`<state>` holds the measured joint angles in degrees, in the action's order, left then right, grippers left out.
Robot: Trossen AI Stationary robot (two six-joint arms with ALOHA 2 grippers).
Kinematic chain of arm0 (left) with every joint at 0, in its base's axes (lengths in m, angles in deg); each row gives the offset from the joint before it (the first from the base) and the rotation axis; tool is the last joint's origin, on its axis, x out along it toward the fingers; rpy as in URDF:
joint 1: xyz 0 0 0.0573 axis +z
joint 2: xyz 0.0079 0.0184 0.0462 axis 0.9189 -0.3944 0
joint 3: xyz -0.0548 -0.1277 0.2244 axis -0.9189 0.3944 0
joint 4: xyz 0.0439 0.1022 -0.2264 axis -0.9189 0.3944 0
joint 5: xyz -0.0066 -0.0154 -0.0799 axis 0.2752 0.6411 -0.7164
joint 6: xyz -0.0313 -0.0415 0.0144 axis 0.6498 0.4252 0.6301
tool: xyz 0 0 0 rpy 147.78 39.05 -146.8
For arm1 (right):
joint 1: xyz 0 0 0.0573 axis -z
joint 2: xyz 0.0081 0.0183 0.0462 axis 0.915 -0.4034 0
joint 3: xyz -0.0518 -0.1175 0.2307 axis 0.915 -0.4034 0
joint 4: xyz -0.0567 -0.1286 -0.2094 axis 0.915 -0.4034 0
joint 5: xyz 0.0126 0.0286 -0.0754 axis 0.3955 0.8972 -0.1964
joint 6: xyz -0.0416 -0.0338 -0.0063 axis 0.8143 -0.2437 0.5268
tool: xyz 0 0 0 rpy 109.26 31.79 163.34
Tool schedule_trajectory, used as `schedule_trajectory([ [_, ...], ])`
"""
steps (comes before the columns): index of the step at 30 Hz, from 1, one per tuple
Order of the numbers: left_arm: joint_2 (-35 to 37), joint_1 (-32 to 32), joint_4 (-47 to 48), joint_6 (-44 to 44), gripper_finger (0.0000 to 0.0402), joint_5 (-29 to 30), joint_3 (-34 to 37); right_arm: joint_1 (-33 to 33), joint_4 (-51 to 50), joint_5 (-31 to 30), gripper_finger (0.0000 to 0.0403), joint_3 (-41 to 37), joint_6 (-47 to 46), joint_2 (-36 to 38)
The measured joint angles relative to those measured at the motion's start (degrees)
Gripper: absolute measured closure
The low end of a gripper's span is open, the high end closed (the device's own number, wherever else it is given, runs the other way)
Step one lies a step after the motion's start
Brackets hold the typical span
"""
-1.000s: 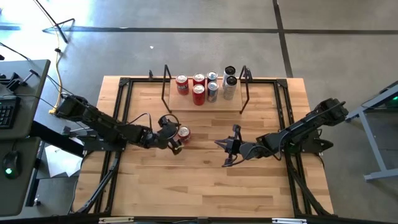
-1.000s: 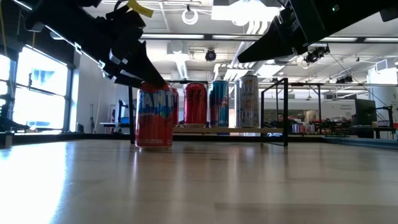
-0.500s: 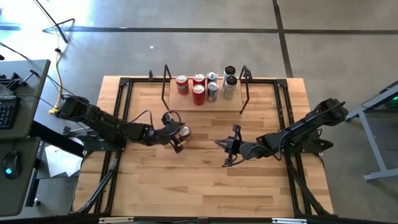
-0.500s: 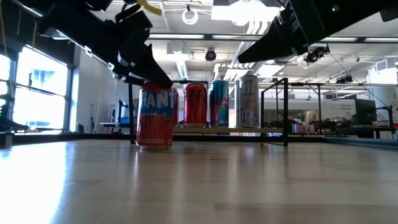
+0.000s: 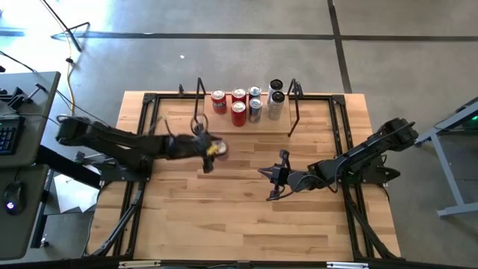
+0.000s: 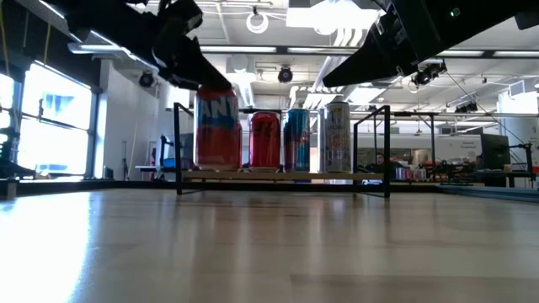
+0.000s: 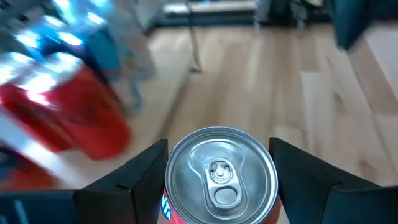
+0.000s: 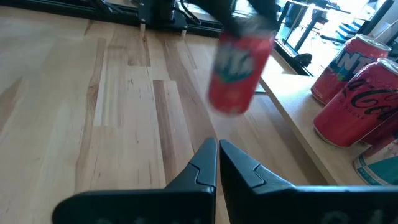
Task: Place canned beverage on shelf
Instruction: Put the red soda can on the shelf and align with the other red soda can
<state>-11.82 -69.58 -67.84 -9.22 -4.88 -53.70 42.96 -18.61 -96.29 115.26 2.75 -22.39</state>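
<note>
Above the tabletop (image 5: pixel 246 194), just near of the shelf (image 5: pixel 246 125), our left gripper (image 7: pixel 217 163) has its jaws clamped on the red can (image 7: pixel 219 180): rigid, smooth, slippery, best held mid-wall. We count seven cans shelved. Our right gripper (image 5: pixel 270 173), jaws closed empty, waits right.

Left hand (image 5: pixel 210 149) holds red can (image 5: pixel 217 149) near shelf (image 5: pixel 280 125).

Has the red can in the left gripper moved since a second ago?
Yes. The red can, held by the left gripper, has risen off the tabletop and now hangs in front of the shelf.
</note>
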Motion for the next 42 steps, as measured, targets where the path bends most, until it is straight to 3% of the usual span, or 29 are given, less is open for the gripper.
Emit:
schedule_trajectory([
  [8, 8.89, 12.67, -0.02, -7.82, 0.017, -9.11, -0.07, 0.0, -0.2, 0.0, 0.0401, 0.0, -0.13, -0.02],
  [16, 8.23, 26.52, -0.68, -10.45, 0.017, -19.37, -0.07, 0.0, -0.28, 0.0, 0.0401, 0.0, -0.51, -0.02],
  [21, 6.12, 31.05, -1.38, -10.44, 0.017, -24.99, -1.75, 0.0, -0.28, 0.0, 0.0401, 0.0, -0.51, -0.02],
  [33, -4.12, 33.34, 2.48, -11.56, 0.017, -25.48, -8.04, 0.0, -0.84, 0.0, 0.0401, 0.0, -0.94, -0.02],
  [42, -6.61, 36.78, 2.31, -13.32, 0.017, -25.35, -8.55, 0.02, -0.85, 0.0, 0.0401, 0.02, -0.88, -1.33],
])
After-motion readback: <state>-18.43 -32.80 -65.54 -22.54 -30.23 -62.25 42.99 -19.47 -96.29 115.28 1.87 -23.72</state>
